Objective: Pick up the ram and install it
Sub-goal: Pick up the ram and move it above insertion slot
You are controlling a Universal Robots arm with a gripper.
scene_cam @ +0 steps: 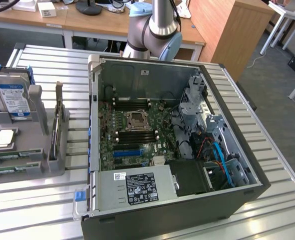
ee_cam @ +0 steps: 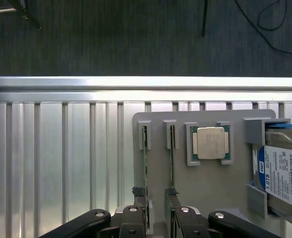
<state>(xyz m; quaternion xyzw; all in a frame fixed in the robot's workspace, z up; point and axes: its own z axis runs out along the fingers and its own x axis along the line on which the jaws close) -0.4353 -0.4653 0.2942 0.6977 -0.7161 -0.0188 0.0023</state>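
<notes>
Two ram sticks (ee_cam: 145,158) stand in a holder (ee_cam: 205,188) at the computer's (scene_cam: 152,227) nine o'clock, exterior view. The gripper (ee_cam: 157,220) hovers over them, wide open and empty.

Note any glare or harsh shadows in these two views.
Exterior view: soft, even light inside the computer case, no harsh shadows. Wrist view: strong glare along the slatted table at its edge rail; the gray tray and ram are evenly lit.

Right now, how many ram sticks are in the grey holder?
2. Both stand on edge in the grey holder, side by side: one ram stick by the holder's edge, the other ram stick nearer the silver chip. None seems hidden.
</notes>
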